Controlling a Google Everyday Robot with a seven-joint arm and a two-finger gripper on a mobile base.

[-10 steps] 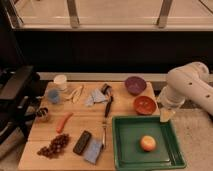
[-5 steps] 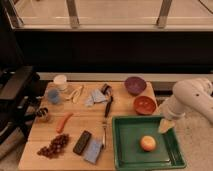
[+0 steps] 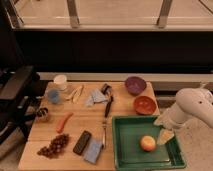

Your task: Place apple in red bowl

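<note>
Wooden desk (image 3: 87,117) in front of a dark window wall carries everything I need. The apple (image 3: 147,143) lies in the green tray (image 3: 127,155), which fills the desk's front right corner. It rests on the tray floor near the middle, clear of the rims and with nothing else touching it. It is round, so there is no long axis to line up with.

My end effector (image 3: 165,134) hangs just to the right of the apple and a little higher, over the tray's right rim. Its fingers are spread wide and hold nothing. So the apple lies to the left of the end effector and slightly below it, close but not touching. By my judgement, the coming reach is a short move left and down.

The red bowl (image 3: 145,105) stands empty just behind the tray, near the desk's right edge. The purple bowl (image 3: 135,85) sits behind it at the back right corner. A carrot (image 3: 64,121) and grapes (image 3: 54,145) lie well apart, toward the left edge.

Compared with a second ago, my arm has swung down from beside the red bowl to the tray's rim. The apple and both bowls have not moved.
</note>
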